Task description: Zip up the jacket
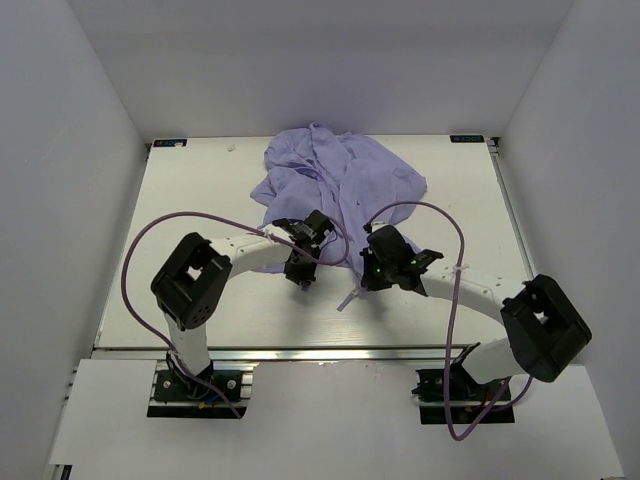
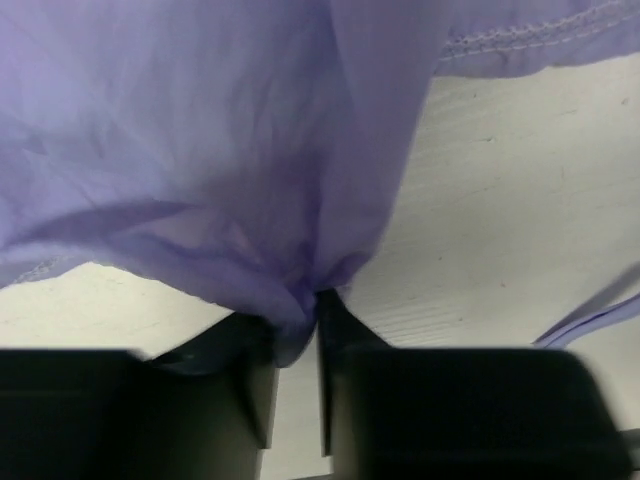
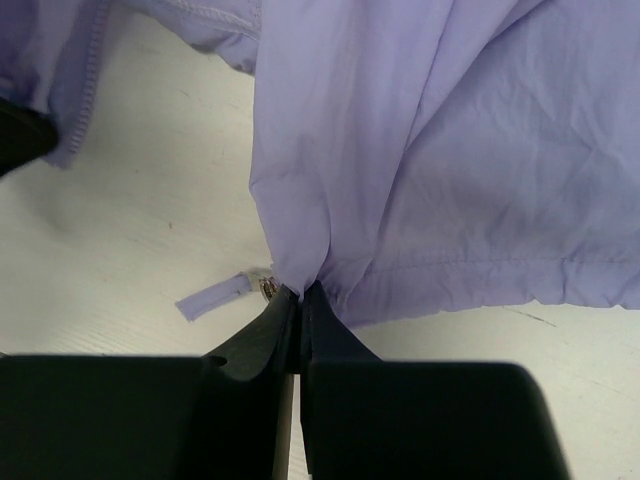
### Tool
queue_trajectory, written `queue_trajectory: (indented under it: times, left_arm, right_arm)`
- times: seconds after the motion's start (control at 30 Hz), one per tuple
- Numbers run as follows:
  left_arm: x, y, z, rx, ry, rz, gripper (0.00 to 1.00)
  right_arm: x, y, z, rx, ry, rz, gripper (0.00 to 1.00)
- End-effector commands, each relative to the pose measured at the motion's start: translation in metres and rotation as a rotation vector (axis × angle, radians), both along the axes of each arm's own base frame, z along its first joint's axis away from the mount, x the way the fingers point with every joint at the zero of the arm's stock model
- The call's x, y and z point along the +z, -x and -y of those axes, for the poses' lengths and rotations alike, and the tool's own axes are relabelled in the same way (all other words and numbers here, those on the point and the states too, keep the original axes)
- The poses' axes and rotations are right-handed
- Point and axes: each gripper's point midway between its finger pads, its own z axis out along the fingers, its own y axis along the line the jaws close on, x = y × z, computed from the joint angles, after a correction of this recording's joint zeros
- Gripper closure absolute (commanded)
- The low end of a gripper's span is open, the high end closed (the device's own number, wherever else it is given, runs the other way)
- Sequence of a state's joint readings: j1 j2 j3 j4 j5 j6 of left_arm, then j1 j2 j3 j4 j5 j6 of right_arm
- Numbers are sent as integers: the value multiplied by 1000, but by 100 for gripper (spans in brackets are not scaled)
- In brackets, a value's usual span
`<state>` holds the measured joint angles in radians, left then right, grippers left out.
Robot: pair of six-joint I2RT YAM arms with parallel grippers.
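Observation:
The lavender jacket [image 1: 340,175] lies crumpled at the back centre of the white table [image 1: 200,200], with a strip of it trailing toward the arms. My left gripper [image 1: 302,270] is at its near left edge. In the left wrist view a bunched fold of the jacket [image 2: 220,150] sits pinched between the jaws of my left gripper [image 2: 298,318]. My right gripper [image 1: 366,268] is shut on the jacket's stitched hem [image 3: 450,150], with the fingertips of my right gripper [image 3: 301,292] right beside the metal zipper pull [image 3: 266,288] and its lavender tab [image 3: 213,297].
Purple cables [image 1: 140,250] loop over both arms. White walls close in the table on the left, right and back. A thin lavender strap [image 2: 592,314] lies on the table at the right of the left wrist view.

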<state>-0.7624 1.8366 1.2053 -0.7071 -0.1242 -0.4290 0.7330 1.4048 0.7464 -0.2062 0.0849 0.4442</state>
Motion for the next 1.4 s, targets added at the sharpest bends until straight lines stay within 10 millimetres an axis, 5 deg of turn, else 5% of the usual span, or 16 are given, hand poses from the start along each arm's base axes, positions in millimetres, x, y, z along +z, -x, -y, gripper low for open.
queue_trajectory:
  times: [0.0, 0.13, 0.3, 0.63, 0.97, 1.37]
  left_arm:
    - [11, -6, 7, -5, 20, 26, 73]
    - [13, -5, 13, -2, 57, 24, 100]
    - [25, -3, 30, -15, 177, 44, 100]
    - [107, -6, 61, -43, 519, 232, 100]
    - [192, -10, 60, 36, 793, 463, 100]
    - [226, -8, 61, 93, 972, 537, 100]
  right_arm:
    - [4, 3, -2, 15, -37, -3, 100]
    - [1, 4, -2, 38, -67, 4, 100]
    - [12, 16, -21, 146, -222, 30, 100]
    - [71, -3, -46, 207, -484, 222, 100]
    - [147, -15, -26, 128, -717, 466, 100]
    - [183, -8, -24, 181, -800, 584, 100]
